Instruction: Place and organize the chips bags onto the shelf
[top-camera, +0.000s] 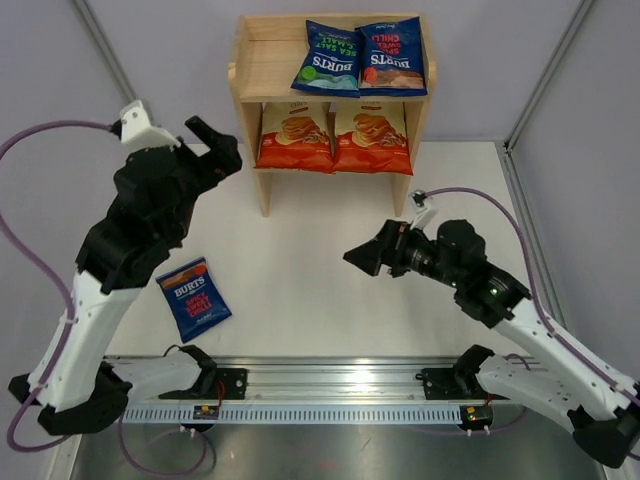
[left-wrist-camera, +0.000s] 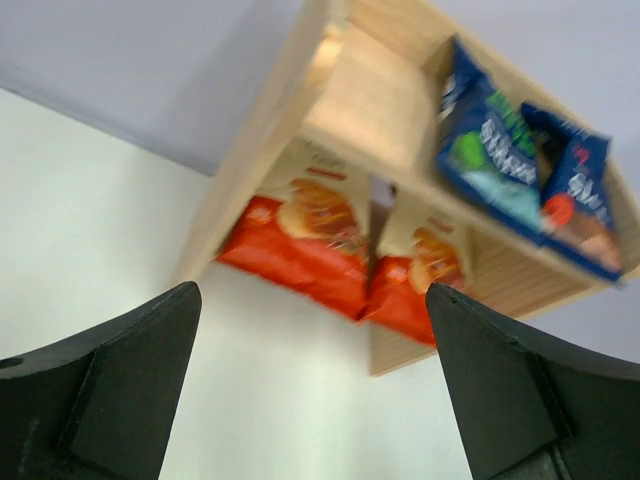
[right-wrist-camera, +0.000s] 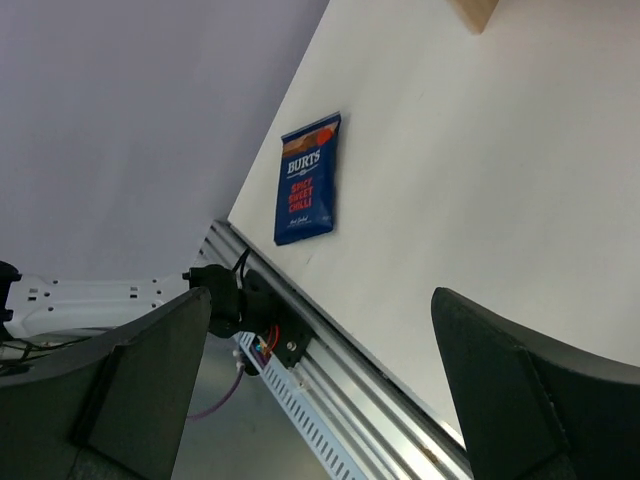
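The wooden shelf (top-camera: 262, 62) stands at the back of the table. Its top tier holds a teal Burts bag (top-camera: 328, 58) and a red-labelled Burts bag (top-camera: 392, 58), side by side on the right half. Two cream-and-orange cassava bags (top-camera: 296, 138) (top-camera: 372, 138) stand on the lower tier. A third Burts bag (top-camera: 193, 298) lies flat on the table at the front left. My left gripper (top-camera: 218, 145) is open and empty, left of the shelf (left-wrist-camera: 375, 80) and facing it. My right gripper (top-camera: 362, 252) is open and empty at mid-table, facing left toward the loose bag (right-wrist-camera: 308, 180).
An aluminium rail (top-camera: 330, 385) with the arm bases runs along the near edge. Purple cables (top-camera: 40, 135) loop off both arms. Grey walls and slanted frame posts (top-camera: 545, 70) close the back and sides. The shelf's top tier is bare wood on its left half.
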